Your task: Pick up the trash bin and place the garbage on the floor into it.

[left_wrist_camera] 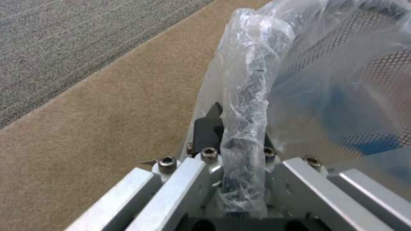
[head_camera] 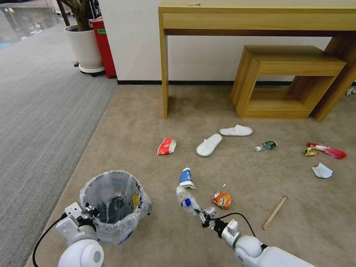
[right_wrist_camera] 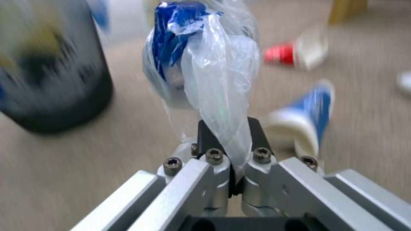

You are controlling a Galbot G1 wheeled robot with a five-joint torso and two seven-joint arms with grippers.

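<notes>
- Two grippers grip: left gripper [head_camera: 90, 211] clamps the trash bin [head_camera: 111, 207] rim.
- Right gripper [head_camera: 201, 214] pinches a plastic wrapper [right_wrist_camera: 205, 64]; blue-white cup [head_camera: 186, 178] just beyond.

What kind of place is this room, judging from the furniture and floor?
Probably an office or hotel-like room: a wooden desk against the wall with a low wooden stool, beige carpet strewn with litter, and a potted plant beside a grey carpeted corridor.

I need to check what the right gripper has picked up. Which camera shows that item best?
The right wrist view: the clear plastic wrapper with blue print sits close up, pinched in the right gripper. The head view shows it small, beside the trash bin.
</notes>
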